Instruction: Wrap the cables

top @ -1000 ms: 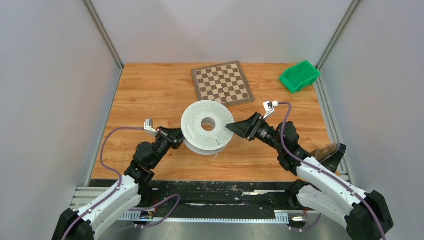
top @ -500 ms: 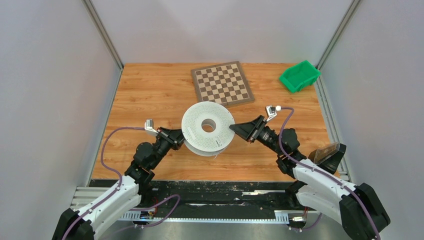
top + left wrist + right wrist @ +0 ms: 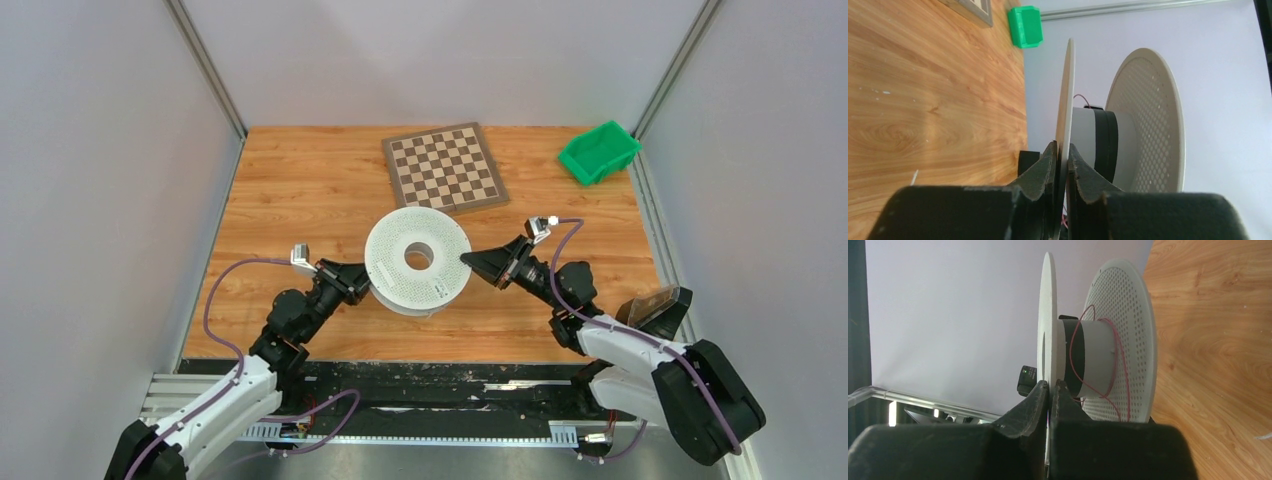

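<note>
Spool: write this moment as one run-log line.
left tool: shut on spool flange rim | right tool: shut on opposite rim | red cable: few loose turns on hub

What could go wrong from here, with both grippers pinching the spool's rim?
1. The left gripper and right gripper each clamp only a thin flange edge of the spool. It could slip or tilt if the arms move unevenly.
2. The red cable lies in loose loops around the hub. Turning the spool may let them slacken or slide rather than tighten.
</note>
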